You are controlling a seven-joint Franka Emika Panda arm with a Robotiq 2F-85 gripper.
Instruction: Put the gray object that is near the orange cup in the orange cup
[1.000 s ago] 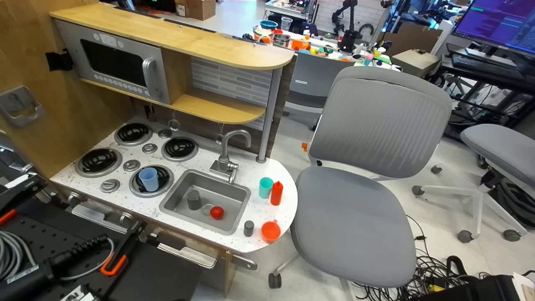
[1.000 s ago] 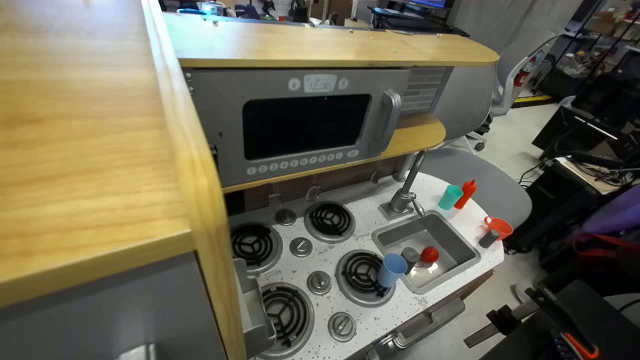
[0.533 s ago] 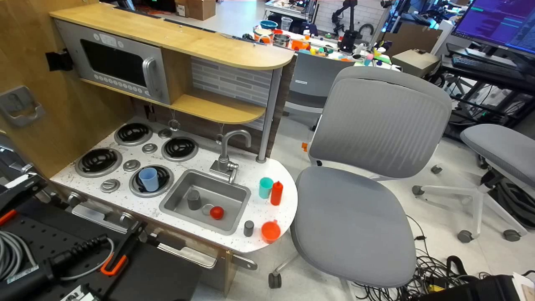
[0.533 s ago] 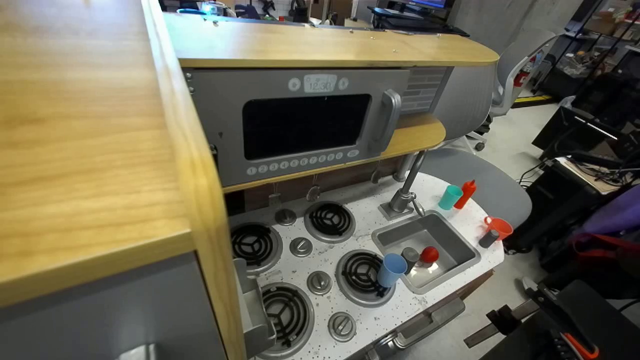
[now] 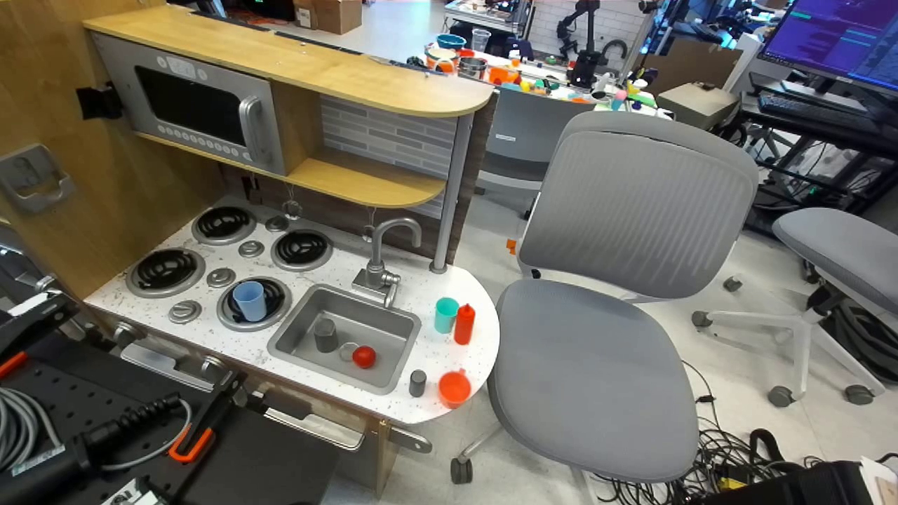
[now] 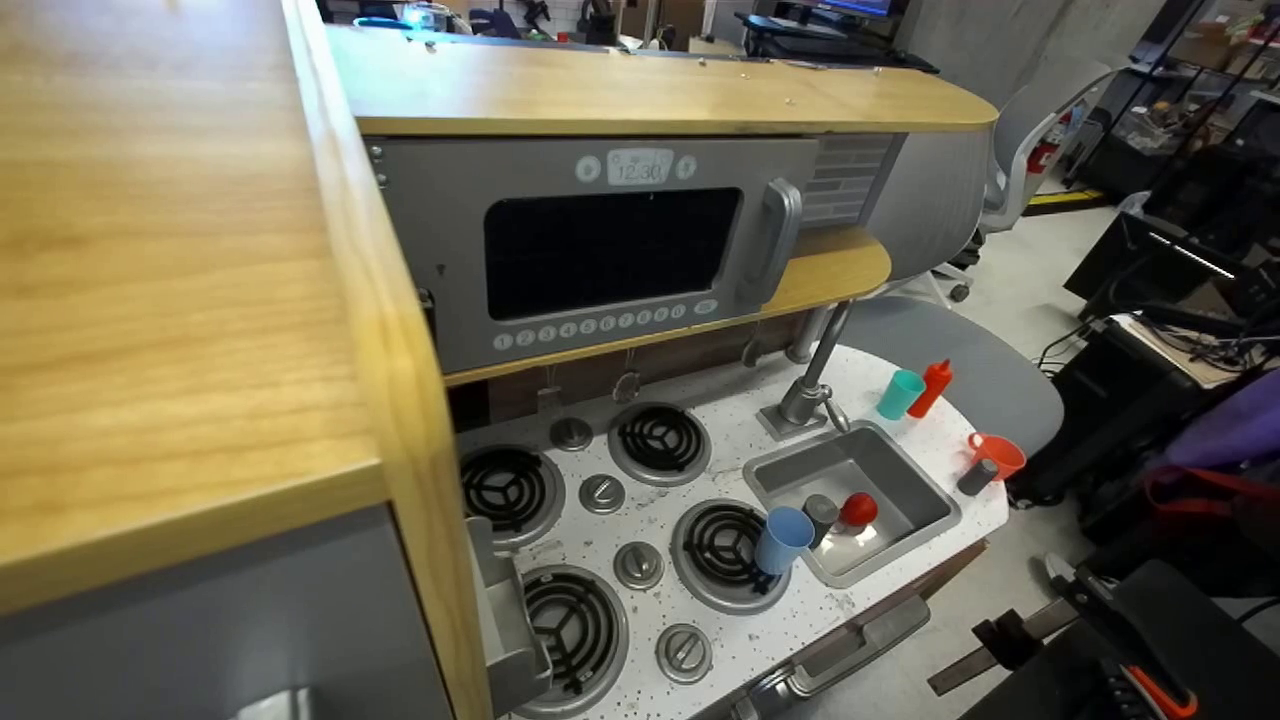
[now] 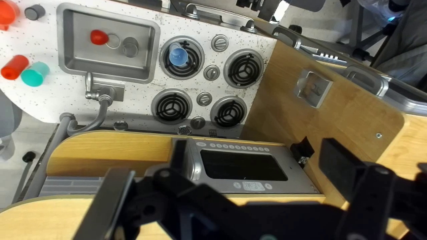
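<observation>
The small gray cylinder [image 5: 417, 384] stands upright on the white counter beside the orange cup [image 5: 454, 391], a short gap apart. In an exterior view the gray cylinder [image 6: 977, 478] overlaps the front of the orange cup [image 6: 999, 455]. In the wrist view the gray cylinder [image 7: 34, 12] is at the top left, and the orange cup [image 7: 7, 14] is cut by the left edge. My gripper [image 7: 255, 155] shows only in the wrist view. Its fingers are wide apart with nothing between them. It is above the toy kitchen's upper shelf and microwave, far from the cylinder and cup.
The sink [image 5: 403, 361] holds another gray object [image 5: 325, 336] and a red ball [image 5: 363, 357]. A teal cup [image 5: 445, 315] and red bottle [image 5: 464, 324] stand behind the orange cup. A blue cup [image 5: 250, 301] sits on a burner. The faucet [image 5: 377, 259], microwave [image 7: 243, 165] and shelf [image 5: 365, 184] rise above the counter.
</observation>
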